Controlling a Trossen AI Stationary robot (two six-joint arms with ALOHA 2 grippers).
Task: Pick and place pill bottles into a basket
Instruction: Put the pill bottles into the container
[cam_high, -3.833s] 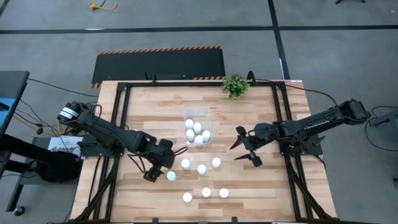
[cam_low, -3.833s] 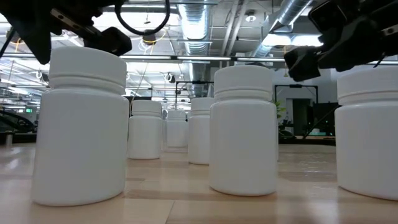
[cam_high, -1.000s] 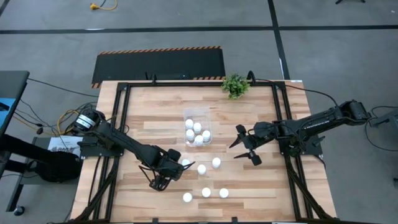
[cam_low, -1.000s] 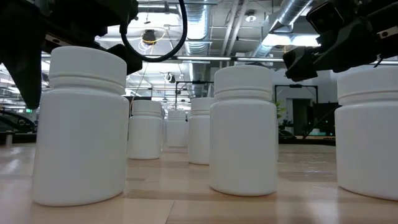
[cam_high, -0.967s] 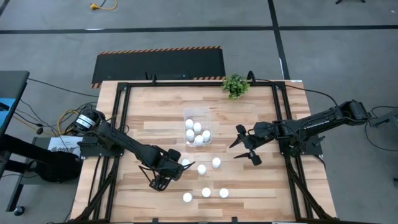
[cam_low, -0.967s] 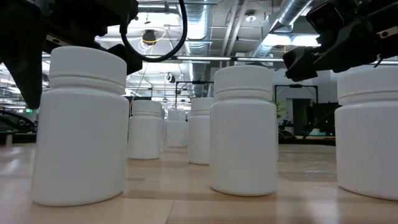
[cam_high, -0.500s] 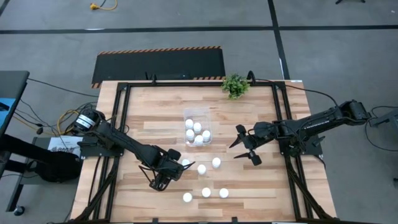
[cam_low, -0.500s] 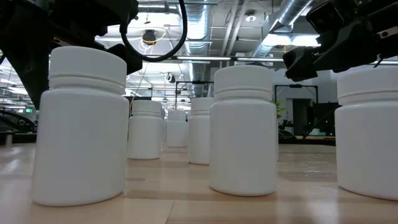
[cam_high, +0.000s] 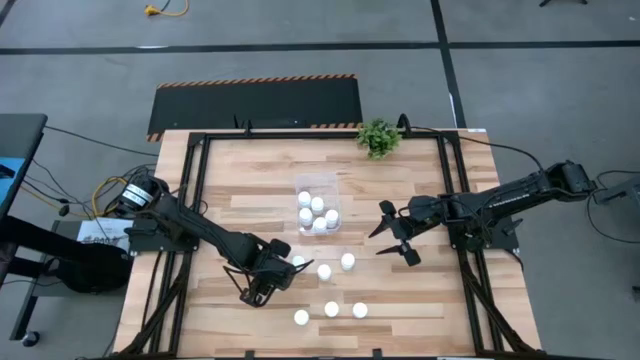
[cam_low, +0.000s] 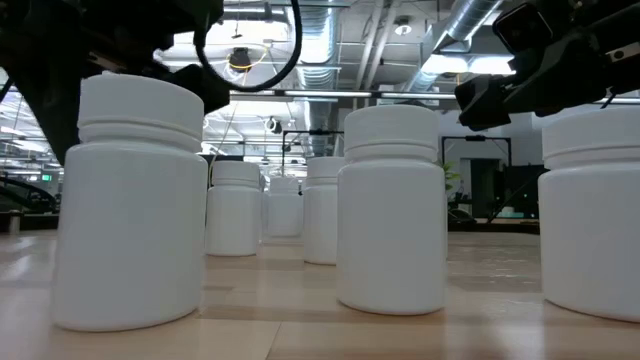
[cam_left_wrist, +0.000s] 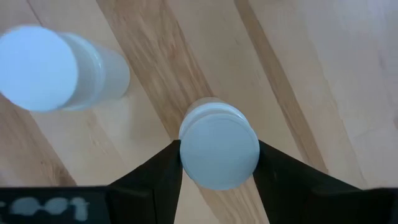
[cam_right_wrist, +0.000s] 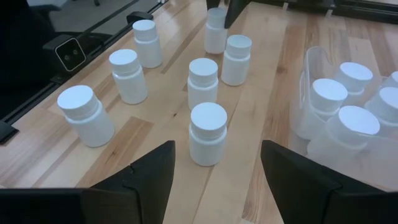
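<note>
Left gripper (cam_left_wrist: 217, 163) is clamped on a bottle (cam_left_wrist: 219, 152): both dark fingers (cam_left_wrist: 163, 177) press the cap's sides, bottle upright between them above the wood table (cam_left_wrist: 323, 74). A second bottle (cam_left_wrist: 53, 68) stands just beside it, apart from the fingers. From above, the left gripper (cam_high: 265, 283) sits low over the front-left part of the table (cam_high: 240, 190); the held bottle is hidden under it there.

Right gripper (cam_high: 394, 236) hangs over the right half of the table, fingers spread wide, nothing between them, touching nothing. Its wrist view shows the gap clear, with loose bottles (cam_right_wrist: 208, 133) standing in a scatter ahead.

Basket (cam_high: 317, 205) is mid-table with five bottles inside (cam_high: 318, 205); the wall shows clear plastic (cam_right_wrist: 305, 93). Six more bottles (cam_high: 331, 309) stand loose in front of it. A potted plant (cam_high: 378, 137) sits at the back edge.
</note>
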